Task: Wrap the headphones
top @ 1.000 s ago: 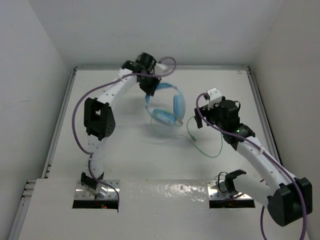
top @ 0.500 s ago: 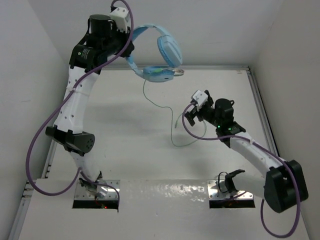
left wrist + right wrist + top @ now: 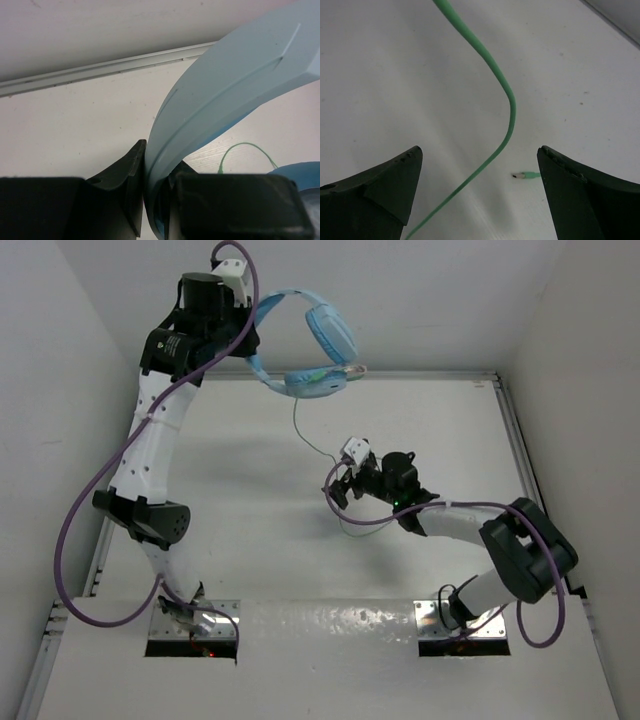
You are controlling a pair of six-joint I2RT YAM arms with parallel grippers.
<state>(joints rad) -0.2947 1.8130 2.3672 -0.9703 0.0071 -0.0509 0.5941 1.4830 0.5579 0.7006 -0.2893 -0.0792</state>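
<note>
The headphones (image 3: 332, 332) hung at upper centre of the top view, headband clenched in the left pincer (image 3: 250, 348), and the cable (image 3: 512, 110) trailed to the surface (image 3: 220, 500). The right pincer (image 3: 479, 150) gaped around that cable. Judged step was catching it; next, closing squarely.

Headphones (image 3: 225, 95) of smooth matt plastic; cable (image 3: 511, 107) smooth.
</note>
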